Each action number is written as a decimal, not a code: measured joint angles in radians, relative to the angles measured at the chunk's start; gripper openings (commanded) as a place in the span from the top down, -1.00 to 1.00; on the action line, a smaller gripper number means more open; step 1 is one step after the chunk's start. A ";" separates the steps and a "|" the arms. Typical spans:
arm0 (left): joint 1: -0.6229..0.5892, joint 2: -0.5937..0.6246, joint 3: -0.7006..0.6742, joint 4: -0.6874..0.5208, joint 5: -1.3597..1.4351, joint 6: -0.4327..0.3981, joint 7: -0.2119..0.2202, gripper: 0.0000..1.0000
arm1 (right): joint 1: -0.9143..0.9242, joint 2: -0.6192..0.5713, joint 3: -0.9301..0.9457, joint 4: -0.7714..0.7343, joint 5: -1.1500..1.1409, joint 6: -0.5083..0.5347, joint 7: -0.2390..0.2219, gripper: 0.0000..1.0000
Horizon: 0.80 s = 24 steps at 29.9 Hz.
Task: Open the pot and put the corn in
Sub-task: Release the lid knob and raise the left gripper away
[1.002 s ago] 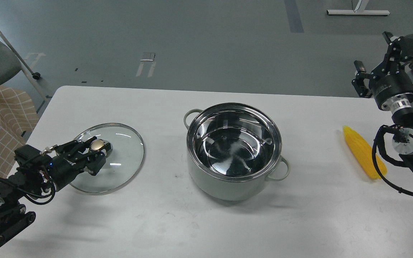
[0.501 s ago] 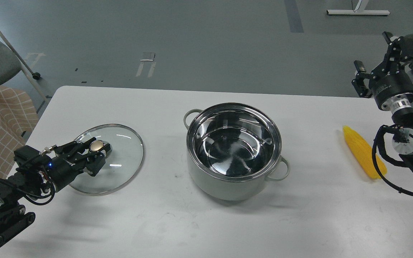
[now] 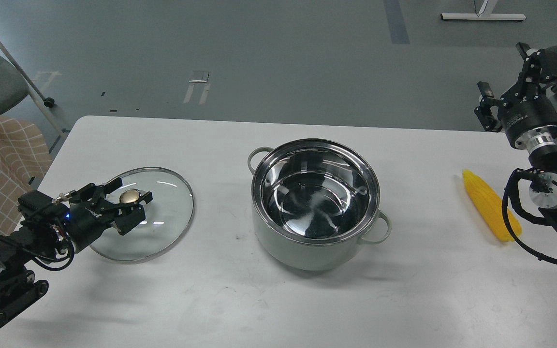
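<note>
White lettering marks the right end effector (image 3: 484, 104) body and the left one (image 3: 126, 199); both seem too small to read.

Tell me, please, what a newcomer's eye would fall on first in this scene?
Probably the open pot at the table's centre, its shiny steel inside empty. Next, the bright yellow corn lying at the right, and the glass lid flat at the left, with the left gripper open around its brass knob.

Pot (image 3: 315, 241) – mirror-shiny steel inside, matt outside; lid (image 3: 162, 227) – clear glass
</note>
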<state>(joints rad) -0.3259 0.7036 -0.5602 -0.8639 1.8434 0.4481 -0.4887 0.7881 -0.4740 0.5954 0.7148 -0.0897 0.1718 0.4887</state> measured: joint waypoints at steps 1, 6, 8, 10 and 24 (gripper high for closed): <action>-0.008 0.003 -0.003 -0.003 -0.012 0.000 0.000 -0.83 | 0.002 -0.005 0.000 0.000 -0.001 0.001 0.000 -1.00; -0.113 0.043 -0.007 -0.059 -0.150 -0.015 0.000 -0.87 | 0.020 -0.050 -0.009 0.003 -0.091 0.005 0.000 -1.00; -0.170 0.051 -0.007 -0.081 -0.232 -0.041 0.000 -0.87 | 0.033 -0.075 -0.022 0.003 -0.193 0.005 0.000 -1.00; -0.227 0.055 -0.007 -0.093 -0.313 -0.084 0.000 -0.87 | 0.053 -0.092 -0.040 0.004 -0.303 0.005 0.000 -1.00; -0.556 0.025 -0.020 -0.136 -1.064 -0.558 0.000 -0.88 | 0.170 -0.369 -0.283 0.128 -1.118 -0.044 0.000 -1.00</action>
<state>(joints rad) -0.8815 0.7282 -0.5798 -1.0001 0.7791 -0.1102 -0.4885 0.9578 -0.8430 0.3129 0.8428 -1.2074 0.1278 0.4888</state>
